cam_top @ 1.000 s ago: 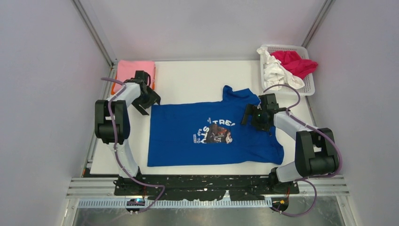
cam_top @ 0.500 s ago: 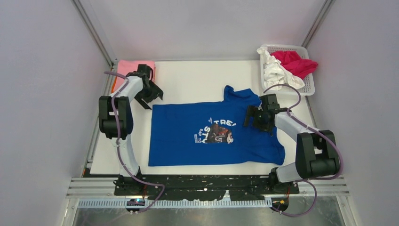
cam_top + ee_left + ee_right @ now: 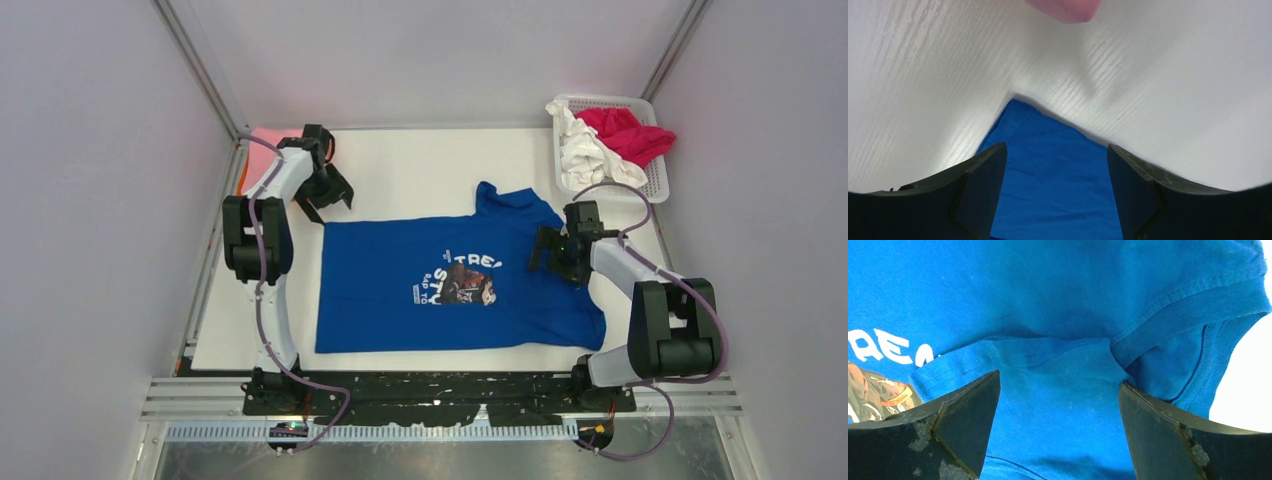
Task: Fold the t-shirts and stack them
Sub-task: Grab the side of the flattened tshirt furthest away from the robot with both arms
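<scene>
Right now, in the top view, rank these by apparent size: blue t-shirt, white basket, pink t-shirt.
1. blue t-shirt
2. white basket
3. pink t-shirt, partly hidden behind the left arm, so its rank is unsure.

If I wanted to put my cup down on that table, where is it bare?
The widest bare patch is the far strip of the table, between the pink shirt and the basket, beyond the blue shirt. A narrow strip runs between that shirt and the left arm. The middle and right are crowded: shirt and right gripper.
</scene>
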`<state>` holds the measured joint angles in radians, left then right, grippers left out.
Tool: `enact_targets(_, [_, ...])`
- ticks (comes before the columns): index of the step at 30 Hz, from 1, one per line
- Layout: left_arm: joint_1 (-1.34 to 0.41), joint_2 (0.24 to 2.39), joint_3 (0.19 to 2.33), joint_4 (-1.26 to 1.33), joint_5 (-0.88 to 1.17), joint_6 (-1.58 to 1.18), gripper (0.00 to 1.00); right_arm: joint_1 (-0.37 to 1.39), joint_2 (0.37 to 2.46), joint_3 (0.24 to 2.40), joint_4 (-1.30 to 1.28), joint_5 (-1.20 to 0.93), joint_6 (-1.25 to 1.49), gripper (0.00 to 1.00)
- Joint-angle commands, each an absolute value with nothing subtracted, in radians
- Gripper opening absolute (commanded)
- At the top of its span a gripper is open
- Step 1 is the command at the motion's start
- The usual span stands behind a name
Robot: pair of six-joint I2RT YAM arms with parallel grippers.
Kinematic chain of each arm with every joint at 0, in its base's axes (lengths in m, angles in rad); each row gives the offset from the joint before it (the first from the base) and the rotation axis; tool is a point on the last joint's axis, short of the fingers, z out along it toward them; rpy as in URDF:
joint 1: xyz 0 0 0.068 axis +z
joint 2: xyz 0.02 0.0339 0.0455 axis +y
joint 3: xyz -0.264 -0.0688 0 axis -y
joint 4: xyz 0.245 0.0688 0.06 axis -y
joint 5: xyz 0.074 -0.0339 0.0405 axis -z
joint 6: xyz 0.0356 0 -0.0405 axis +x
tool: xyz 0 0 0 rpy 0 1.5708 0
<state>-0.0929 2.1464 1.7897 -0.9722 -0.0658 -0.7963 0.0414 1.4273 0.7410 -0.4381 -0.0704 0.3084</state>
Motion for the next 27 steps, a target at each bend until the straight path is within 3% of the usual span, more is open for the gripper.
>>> enact_targets(1, [-0.101,2.156,1.837,-1.037,-0.047,-0.756,0.76,0.021,1.444,0.741,-0.444,-0.043,0.296,0.95])
enact_targets(17, [-0.108,2.105,1.737,-0.934,0.057,-0.646,0.76,0.014,1.465,0.744,-0.464,0.02,0.312,0.95])
enact_targets(27, [-0.14,2.19,1.856,-0.963,0.034,-0.646,0.75,0.014,1.513,0.751,-0.458,0.012,0.317,0.95])
